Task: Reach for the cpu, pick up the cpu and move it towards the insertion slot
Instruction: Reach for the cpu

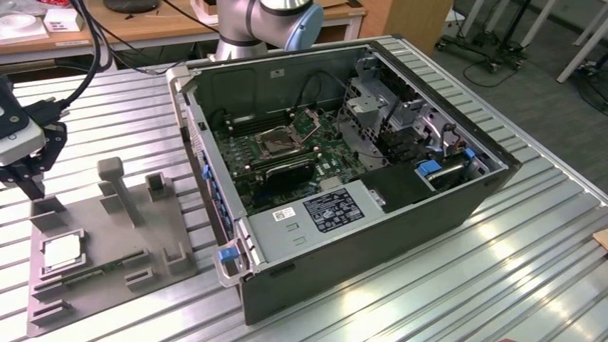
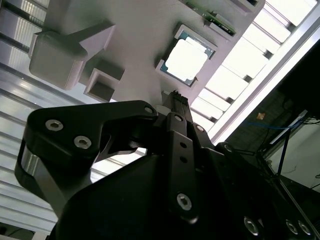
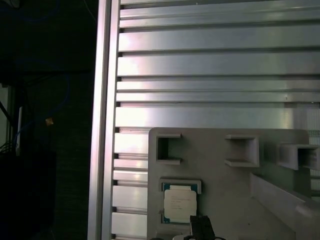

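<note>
— Where do we see the cpu (image 1: 62, 251)?
— We see it lying flat, pale silver face up, seated in the square recess of the grey fixture (image 1: 105, 239). Both wrist views show the cpu (image 2: 186, 60) (image 3: 180, 207) squarely.
— And the insertion slot (image 1: 280, 140)?
— We find it on the green circuit board (image 1: 332, 160) inside the open computer case (image 1: 380, 235): shiny metal frame, dark centre, well apart from the cpu.
</note>
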You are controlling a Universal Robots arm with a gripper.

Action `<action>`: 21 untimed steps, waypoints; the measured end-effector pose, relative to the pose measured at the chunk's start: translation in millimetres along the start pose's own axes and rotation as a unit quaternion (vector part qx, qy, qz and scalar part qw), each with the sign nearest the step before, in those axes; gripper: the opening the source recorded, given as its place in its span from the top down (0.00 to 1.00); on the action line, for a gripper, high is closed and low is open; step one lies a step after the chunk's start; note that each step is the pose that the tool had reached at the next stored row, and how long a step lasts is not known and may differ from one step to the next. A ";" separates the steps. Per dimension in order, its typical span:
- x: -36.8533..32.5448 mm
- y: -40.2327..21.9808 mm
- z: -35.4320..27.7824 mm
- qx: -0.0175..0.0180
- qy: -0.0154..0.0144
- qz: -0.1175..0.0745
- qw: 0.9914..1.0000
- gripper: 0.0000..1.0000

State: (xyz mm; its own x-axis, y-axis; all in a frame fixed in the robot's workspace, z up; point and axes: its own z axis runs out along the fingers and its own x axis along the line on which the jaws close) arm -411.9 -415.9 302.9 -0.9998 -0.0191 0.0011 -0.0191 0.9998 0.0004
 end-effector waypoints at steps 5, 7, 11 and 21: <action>0.0 -0.3 2.3 0.000 0.000 0.000 1.000 0.89; 0.1 -0.4 3.6 0.000 0.000 0.000 1.000 0.89; 0.1 -0.8 5.9 0.000 0.000 0.000 1.000 0.89; 0.3 -1.5 11.5 0.000 0.000 0.000 1.000 0.89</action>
State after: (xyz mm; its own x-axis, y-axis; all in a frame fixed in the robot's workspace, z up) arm -412.1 -417.5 291.4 -0.9998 -0.0191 0.0012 -0.0191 0.9998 0.0003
